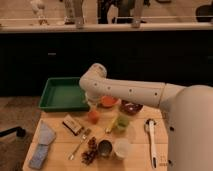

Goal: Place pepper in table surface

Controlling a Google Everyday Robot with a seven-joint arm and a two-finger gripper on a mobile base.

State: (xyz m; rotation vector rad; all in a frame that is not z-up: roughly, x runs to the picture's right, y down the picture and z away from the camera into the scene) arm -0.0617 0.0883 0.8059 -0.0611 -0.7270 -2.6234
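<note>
the gripper (pixel 93 103) is lowered just above the round orange-red fruit (pixel 93 116) on the table surface (pixel 60 150), beside the green tray (pixel 62 94); its fingers are pressed together; the pepper cannot be made out.

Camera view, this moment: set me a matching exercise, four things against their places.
Things:
1. green tray
2. gripper
3. blue cloth
4. white utensil

Places:
A. near-left of the wooden table
B. far-left corner
C. right side, by the arm's body
D. low, just above the orange-red fruit, mid-table

Pairs: 1-B, 2-D, 3-A, 4-C
</note>
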